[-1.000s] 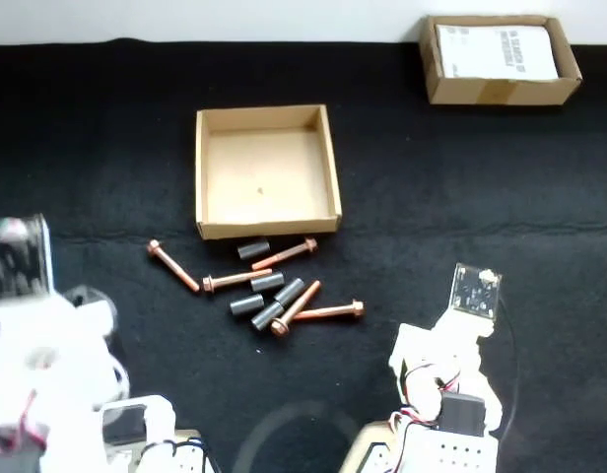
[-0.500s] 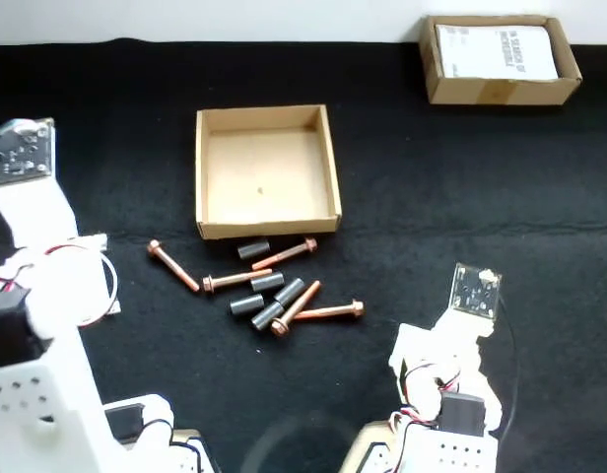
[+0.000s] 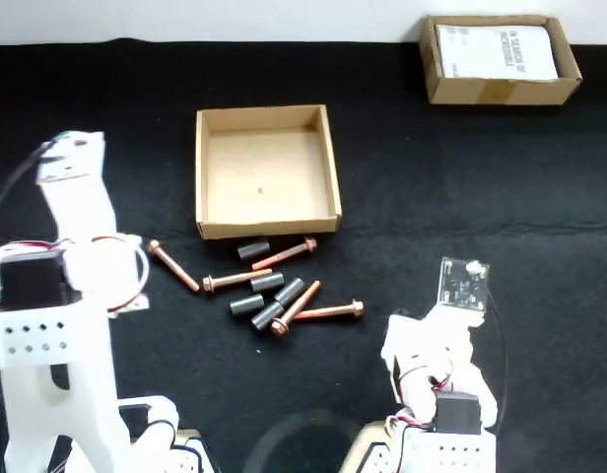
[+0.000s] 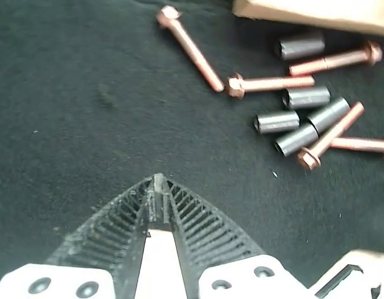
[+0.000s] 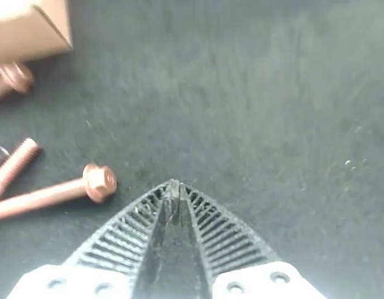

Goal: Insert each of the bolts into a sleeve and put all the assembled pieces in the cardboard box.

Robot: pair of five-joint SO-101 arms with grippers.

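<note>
Altogether five bolts (image 3: 236, 280), five sleeves (image 3: 267, 282)

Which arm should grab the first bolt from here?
Probably right: the right gripper, shut, sits just beside a bolt; the left gripper, also shut, hangs farther from the pile.

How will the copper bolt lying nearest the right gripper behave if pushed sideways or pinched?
Likely stiff and fairly heavy for its size: the bolt looks like solid metal. Pushed sideways, its round shank would probably roll, curving around the wider flanged head. The smooth shank may slip in a pinch.
</note>
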